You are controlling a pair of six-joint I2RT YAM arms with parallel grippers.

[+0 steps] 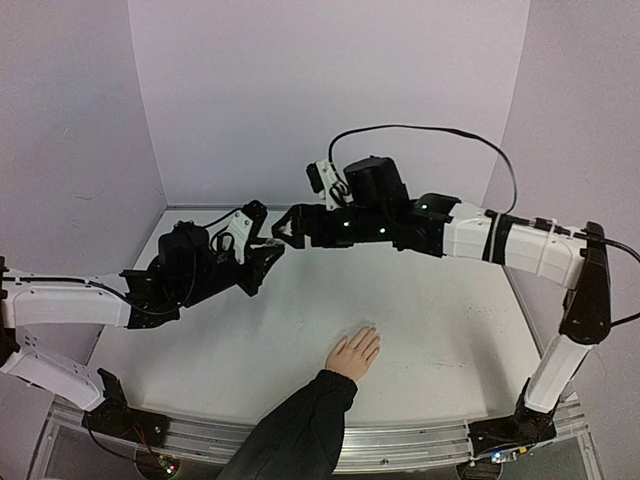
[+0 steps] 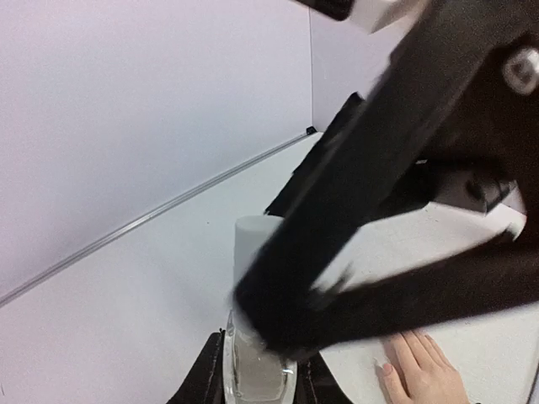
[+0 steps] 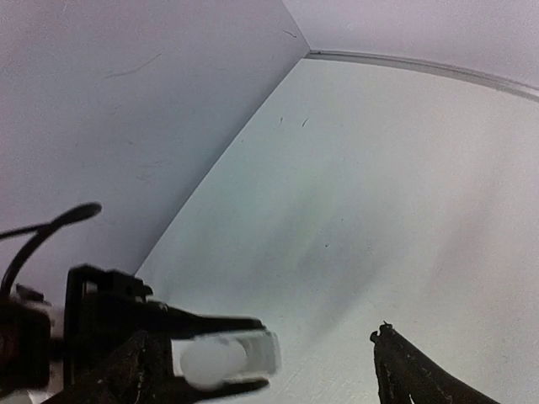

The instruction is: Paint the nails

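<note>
Finding: the nails are tiny and rigid, on a living hand lying flat near the table front edge. They look fit for light brush contact only, never gripping. The left end effector pinches the clear bottle. The right end effector is spread beside the white cap. Bare table surrounds the hand, and walls stand close behind.

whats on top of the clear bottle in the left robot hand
A white cap sits on the bottle. A black finger of the right hand crosses in front, hiding the neck.
</note>
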